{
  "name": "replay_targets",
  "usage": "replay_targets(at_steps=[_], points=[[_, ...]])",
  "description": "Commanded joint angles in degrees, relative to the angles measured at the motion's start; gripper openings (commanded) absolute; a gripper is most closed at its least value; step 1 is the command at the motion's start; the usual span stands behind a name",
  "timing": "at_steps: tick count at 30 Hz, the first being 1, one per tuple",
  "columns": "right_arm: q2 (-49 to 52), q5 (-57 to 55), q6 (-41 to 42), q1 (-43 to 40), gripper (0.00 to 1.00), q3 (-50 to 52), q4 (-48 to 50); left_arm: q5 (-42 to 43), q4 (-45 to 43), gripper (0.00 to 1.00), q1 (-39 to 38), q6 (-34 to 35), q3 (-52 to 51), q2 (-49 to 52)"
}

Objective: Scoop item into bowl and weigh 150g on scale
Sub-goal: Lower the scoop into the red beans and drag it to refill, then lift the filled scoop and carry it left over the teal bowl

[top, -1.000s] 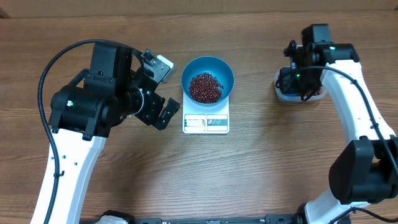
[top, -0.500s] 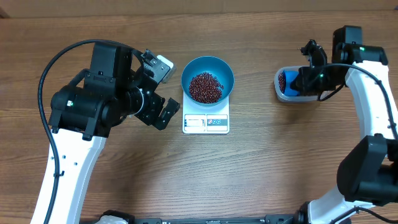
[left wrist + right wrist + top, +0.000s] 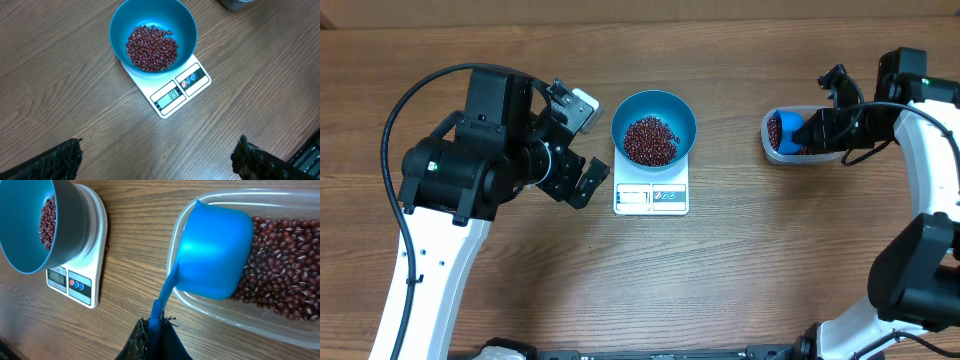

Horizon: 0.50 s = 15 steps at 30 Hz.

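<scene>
While scale (image 3: 651, 197) sits on wood-grain table (image 3: 740, 290), left jaws spread, right jaws pinching scoop (image 3: 215, 250).

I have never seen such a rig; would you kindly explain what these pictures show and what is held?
A two-armed robot stands at a wooden table. One picture looks down from above; the other two come from cameras on each wrist. In the middle a blue bowl holding red-brown beans sits on a white scale. A clear tub with more beans stands at the right. The right gripper is shut on the handle of a blue scoop, whose cup is inside the tub. The left gripper hangs open and empty beside the scale.
</scene>
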<state>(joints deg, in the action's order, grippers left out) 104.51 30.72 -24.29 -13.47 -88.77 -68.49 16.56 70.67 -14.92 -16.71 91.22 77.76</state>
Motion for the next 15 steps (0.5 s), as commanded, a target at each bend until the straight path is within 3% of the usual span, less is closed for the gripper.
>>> replay_targets(at_steps=[1,15], points=[[1.33,5.64,-1.31,0.15,0.04,1.9,0.83,0.87,-0.2,1.0,-0.11,-0.9,0.81,-0.24],[1.33,12.04,-1.77,-7.52,0.04,2.1,0.2,0.87,-0.2,0.99,-0.11,-0.9,0.81,-0.24]])
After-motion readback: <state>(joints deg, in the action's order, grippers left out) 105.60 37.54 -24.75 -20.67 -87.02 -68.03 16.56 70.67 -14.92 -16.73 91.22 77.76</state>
